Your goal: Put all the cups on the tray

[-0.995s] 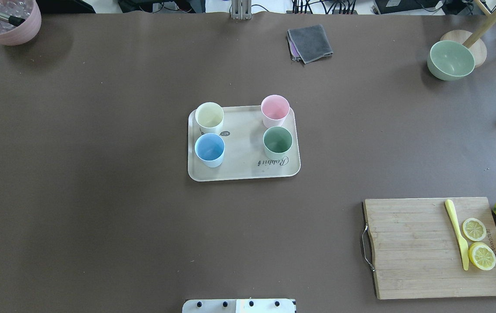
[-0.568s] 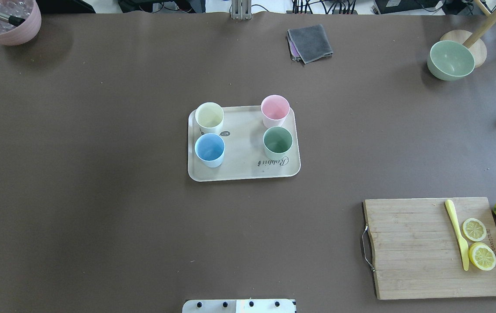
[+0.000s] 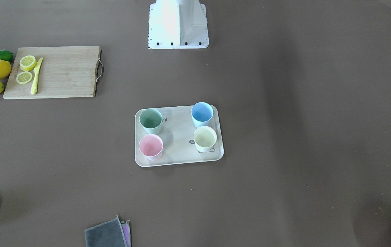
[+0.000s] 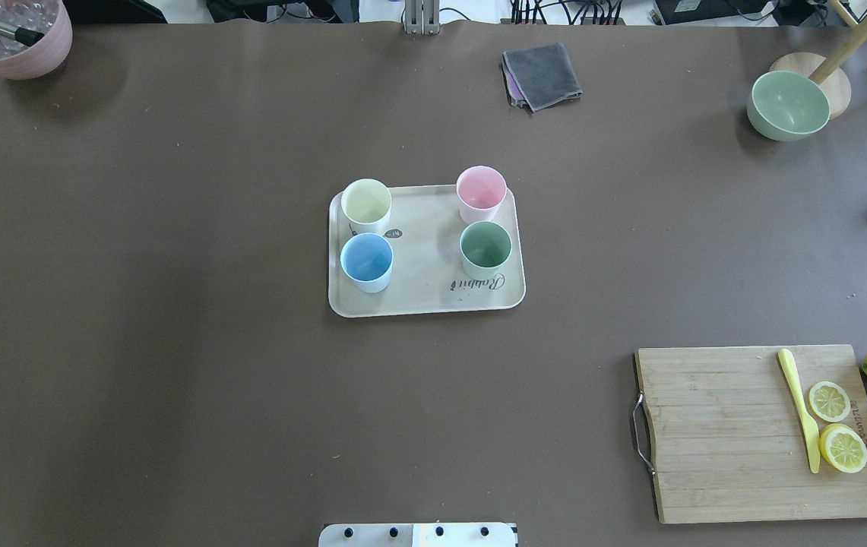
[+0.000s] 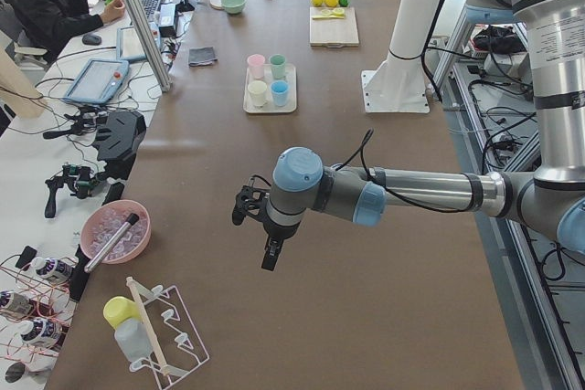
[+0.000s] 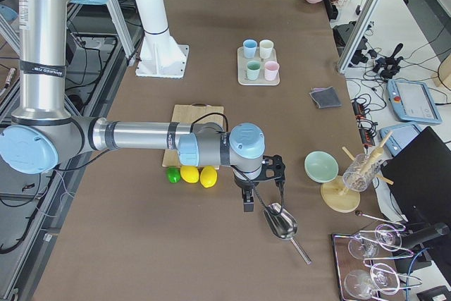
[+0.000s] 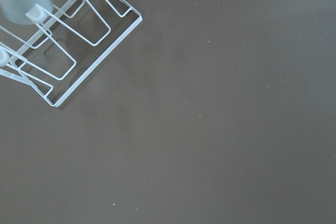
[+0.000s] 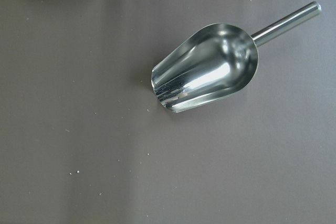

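1. Currently all four cups stand upright on the tray (image 4: 425,301), centre of the overhead frame: cream-yellow cup (image 4: 366,202) upper left, blue cup (image 4: 366,260) lower left, pink cup (image 4: 481,190) upper right, green cup (image 4: 485,247) lower right. Each left and right pair stands close together, and the middle of the tray is bare.
2. Tray long axis runs left to right in the overhead frame. No cup sits on the surface off the tray.
3. Left gripper (image 5: 268,258): lower centre of the exterior left view, pointing down over bare surface. The tray lies well apart from it, toward the upper centre. Its wrist camera shows only a wire rack (image 7: 68,51) in the upper left.
4. Right gripper (image 6: 247,202): lower centre of the exterior right view, above a metal scoop (image 8: 205,69). The tray again lies well apart, at the upper centre.
5. Jaws, both sides: they show in the side views only, and they are open.
6. Judgement: neither arm is clearly nearer the tray. Placement looks complete, with no further grasp called for.
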Controlling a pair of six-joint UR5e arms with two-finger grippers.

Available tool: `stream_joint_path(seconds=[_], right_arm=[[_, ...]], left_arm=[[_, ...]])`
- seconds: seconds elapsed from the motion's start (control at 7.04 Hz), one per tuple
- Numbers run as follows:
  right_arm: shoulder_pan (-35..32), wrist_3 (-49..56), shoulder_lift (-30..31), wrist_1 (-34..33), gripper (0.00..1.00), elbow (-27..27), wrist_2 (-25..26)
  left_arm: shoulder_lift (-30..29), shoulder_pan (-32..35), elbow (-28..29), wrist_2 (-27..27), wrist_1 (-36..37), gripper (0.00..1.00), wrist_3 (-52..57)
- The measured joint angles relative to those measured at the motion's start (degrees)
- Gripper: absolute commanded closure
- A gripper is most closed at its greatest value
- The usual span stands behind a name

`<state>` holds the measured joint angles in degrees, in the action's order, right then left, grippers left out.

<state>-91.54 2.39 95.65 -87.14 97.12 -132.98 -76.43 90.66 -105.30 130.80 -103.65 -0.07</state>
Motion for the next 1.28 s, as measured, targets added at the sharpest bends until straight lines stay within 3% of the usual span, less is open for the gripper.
stream_joint_path(seconds=[0.71,1.28], right_arm=[[2.3,-0.1,-3.0,-4.9,0.00,-0.3,0.4],[2.3,-0.1,-3.2,-5.0,0.00,-0.4,0.5]], left_arm=[[-1.1,-0.1,0.5,0.1,0.1,0.02,-3.6],[-2.1,-0.2,1.5,0.1,0.1,0.02,-3.8]])
